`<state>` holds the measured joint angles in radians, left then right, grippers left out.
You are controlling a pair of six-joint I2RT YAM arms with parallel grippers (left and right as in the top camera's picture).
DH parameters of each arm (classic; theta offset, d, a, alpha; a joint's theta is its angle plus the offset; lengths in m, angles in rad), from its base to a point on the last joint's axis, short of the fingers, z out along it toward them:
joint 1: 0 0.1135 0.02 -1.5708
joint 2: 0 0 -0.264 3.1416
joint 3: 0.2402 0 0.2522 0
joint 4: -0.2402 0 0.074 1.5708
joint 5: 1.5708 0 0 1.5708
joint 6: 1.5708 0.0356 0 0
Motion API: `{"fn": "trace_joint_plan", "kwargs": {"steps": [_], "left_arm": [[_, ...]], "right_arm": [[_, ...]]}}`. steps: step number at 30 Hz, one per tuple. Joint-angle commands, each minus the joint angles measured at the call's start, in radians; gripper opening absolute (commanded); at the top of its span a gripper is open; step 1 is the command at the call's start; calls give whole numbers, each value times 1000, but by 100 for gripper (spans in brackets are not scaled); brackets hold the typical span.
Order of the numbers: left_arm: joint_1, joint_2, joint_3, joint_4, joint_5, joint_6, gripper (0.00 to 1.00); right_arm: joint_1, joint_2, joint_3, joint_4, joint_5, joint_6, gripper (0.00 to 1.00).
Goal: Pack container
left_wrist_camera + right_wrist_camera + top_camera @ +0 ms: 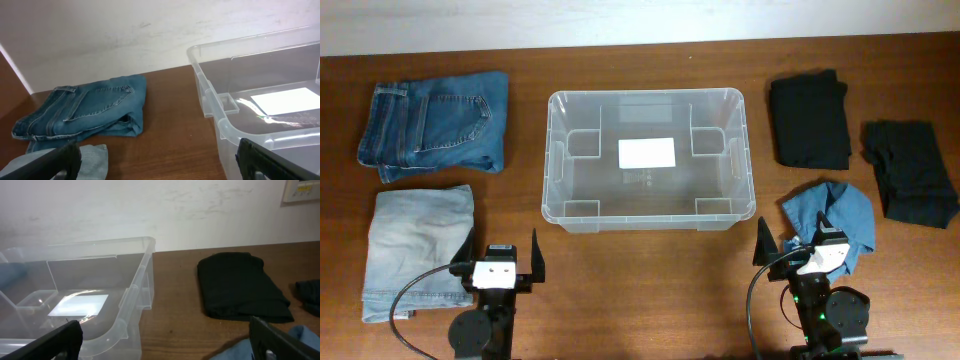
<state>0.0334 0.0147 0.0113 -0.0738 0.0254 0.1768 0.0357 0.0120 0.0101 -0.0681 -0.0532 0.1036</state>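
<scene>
Five pieces of clothing ring an empty clear container (645, 94) at the centre of the bench (620, 285), its white label (647, 153) showing through the base. Dark jeans (435, 120) lie folded at ten o'clock and pale jeans (418, 250) at eight. One black garment (809, 122) sits at two, a second black garment (910, 170) at three, and a crumpled blue cloth (835, 212) at four, close beside the right hand (807, 248). That hand, at five o'clock, and the left hand (503, 255), at seven, both stand spread wide and carry nothing. The container looks light, stiff and slick, with thin walls that would likely flex a little under a pinch and a body that could skate on the polished wood if nudged. Its thick rim, along a long side or beside a rounded corner, seems the surest place to take hold should it need steadying. It does not look fragile, though a hard squeeze on the bare wall might slip off.
</scene>
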Motion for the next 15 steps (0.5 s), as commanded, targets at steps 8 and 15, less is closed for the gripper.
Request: {"fn": "trace_joint_plan", "kwargs": {"steps": [8, 15], "left_arm": [[5, -9, -2, -7, -7, 12, 99], [5, -9, -2, -7, -7, 12, 99]], "right_arm": [[9, -8, -5, -6, 9, -2, 98], [9, -8, -5, -7, 9, -2, 98]]}}
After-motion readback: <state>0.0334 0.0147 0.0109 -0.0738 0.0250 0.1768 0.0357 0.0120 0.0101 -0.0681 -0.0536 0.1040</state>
